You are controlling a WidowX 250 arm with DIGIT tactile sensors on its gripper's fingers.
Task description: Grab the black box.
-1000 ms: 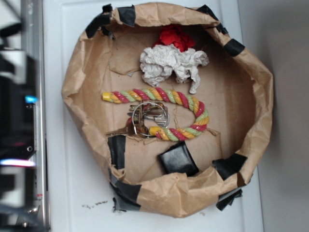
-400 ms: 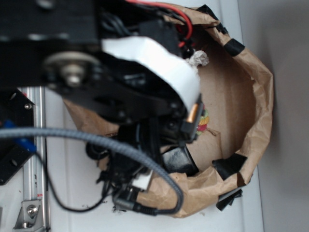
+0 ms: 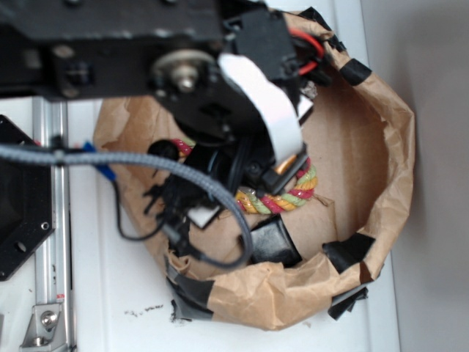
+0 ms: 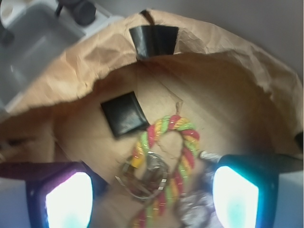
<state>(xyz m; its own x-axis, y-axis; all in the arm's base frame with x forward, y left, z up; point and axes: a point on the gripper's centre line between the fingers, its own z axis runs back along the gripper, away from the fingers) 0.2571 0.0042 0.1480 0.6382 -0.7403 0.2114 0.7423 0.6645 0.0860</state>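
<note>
The black box [image 3: 272,242] lies on the brown paper floor near the front wall, its left edge partly covered by the arm's cable. In the wrist view the black box [image 4: 124,113] sits ahead and a little to the left, free of contact. My gripper [image 4: 152,199] is open, with its two glowing fingers [image 4: 66,199] wide apart. It hovers above the key ring [image 4: 145,173] and the rope toy [image 4: 166,142], short of the box. From outside, the arm [image 3: 220,110] hides the fingers.
A crumpled brown paper wall [image 3: 388,147] with black tape patches [image 3: 350,249] rings everything. The striped rope toy [image 3: 286,198] curls just behind the box. Crumpled grey paper [image 4: 194,211] lies by the right finger. A metal rail [image 3: 44,220] runs along the left.
The arm came into the exterior view over the paper nest, then shifted toward the back, uncovering more of the rope toy. The black box has stayed in place.
</note>
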